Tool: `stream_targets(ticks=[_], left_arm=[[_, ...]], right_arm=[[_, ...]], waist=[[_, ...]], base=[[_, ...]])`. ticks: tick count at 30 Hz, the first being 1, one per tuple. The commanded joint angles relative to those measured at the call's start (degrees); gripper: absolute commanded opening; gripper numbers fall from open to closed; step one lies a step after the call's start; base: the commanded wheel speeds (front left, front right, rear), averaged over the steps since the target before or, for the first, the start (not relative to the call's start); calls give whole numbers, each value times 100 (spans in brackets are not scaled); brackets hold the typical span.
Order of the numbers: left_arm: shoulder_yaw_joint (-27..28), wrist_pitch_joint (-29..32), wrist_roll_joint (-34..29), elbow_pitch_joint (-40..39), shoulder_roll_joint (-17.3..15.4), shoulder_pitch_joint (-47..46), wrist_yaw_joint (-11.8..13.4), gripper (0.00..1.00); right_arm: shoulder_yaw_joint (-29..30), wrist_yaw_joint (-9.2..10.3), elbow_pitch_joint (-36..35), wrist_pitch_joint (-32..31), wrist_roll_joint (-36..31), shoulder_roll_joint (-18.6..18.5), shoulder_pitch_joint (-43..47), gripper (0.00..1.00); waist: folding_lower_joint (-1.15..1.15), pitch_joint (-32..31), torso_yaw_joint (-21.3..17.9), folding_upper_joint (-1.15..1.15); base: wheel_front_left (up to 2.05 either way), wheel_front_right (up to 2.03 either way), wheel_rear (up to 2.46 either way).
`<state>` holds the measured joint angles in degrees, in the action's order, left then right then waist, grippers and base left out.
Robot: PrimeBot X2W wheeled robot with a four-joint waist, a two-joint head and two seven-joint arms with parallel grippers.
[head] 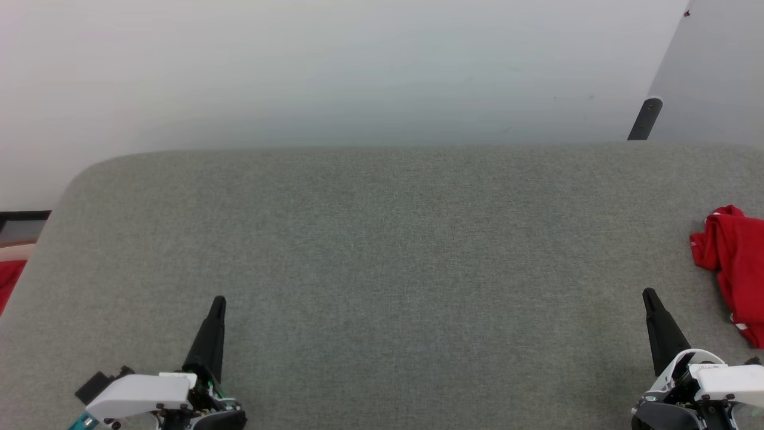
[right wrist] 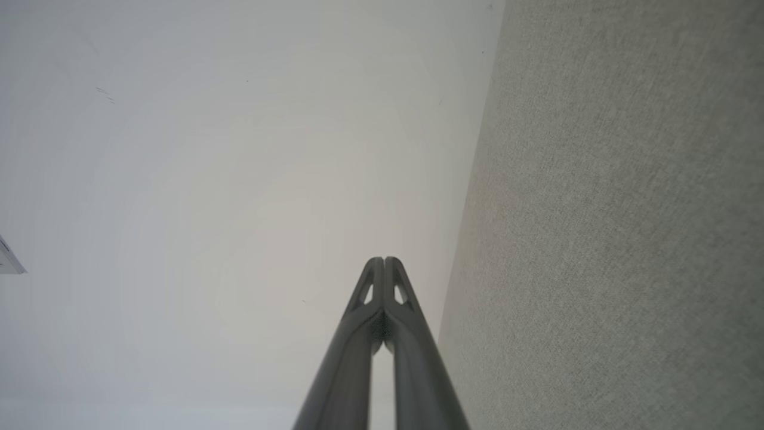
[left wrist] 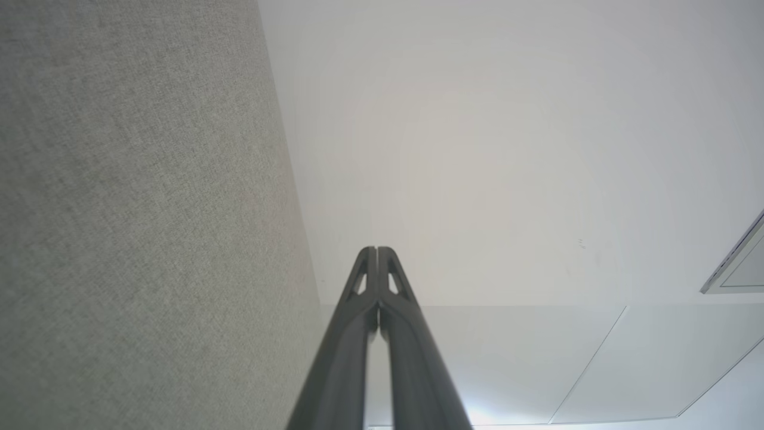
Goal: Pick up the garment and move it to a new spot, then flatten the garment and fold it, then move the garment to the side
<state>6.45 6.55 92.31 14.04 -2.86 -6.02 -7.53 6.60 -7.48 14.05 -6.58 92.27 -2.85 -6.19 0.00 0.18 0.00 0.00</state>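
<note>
The garment (head: 735,269), bright red cloth with a bit of white trim, lies bunched at the right edge of the grey padded table (head: 382,239), cut off by the head view's border. My right gripper (head: 649,294) hovers near the table's front right, just left of the garment and apart from it, with its fingers pressed together and nothing held. My left gripper (head: 219,300) stands at the front left, far from the garment, also shut and empty. In the wrist views, the left gripper (left wrist: 377,249) and right gripper (right wrist: 384,260) each show closed fingertips.
A pale wall rises behind the table. A dark post (head: 644,119) stands at the back right beyond the table's far edge. A small scrap of red cloth (head: 8,280) shows past the table's left edge, below its surface.
</note>
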Motion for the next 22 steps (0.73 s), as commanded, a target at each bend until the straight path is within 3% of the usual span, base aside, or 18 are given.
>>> stream_targets(ticks=[1,22], left_arm=[[6,17,19,8,4,-47,8,0],[6,16,20,7,4,-47,8,0]], right_arm=[[-3,-2,-1,-9,25,12,-15,0],[-4,-2,-1,-8,26,12,-15,0]], waist=[[0,0,0,0],[0,0,0,0]], base=[[0,0,0],[0,0,0]])
